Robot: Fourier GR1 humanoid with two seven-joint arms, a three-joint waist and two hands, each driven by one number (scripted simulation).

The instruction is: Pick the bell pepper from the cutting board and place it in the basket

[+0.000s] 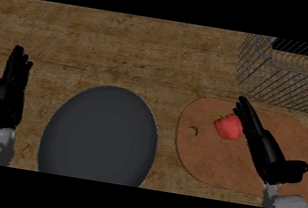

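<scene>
A red bell pepper (226, 127) with a small green stem lies on the brown oval cutting board (212, 158), towards its upper left. My right hand (264, 144) lies over the board just right of the pepper, fingers straight and pointing up and left, their tips well above the pepper's top. The fingers look to touch the pepper's right side without curling round it. The wire basket (292, 77) stands at the back right, beyond the board. At the left edge my left hand (6, 90) rests open, fingers up.
A large dark grey plate (100, 135) lies between the two hands, left of the cutting board. The board has a small hole (194, 131) near its left edge. The wooden counter (122, 45) stretches behind the plate.
</scene>
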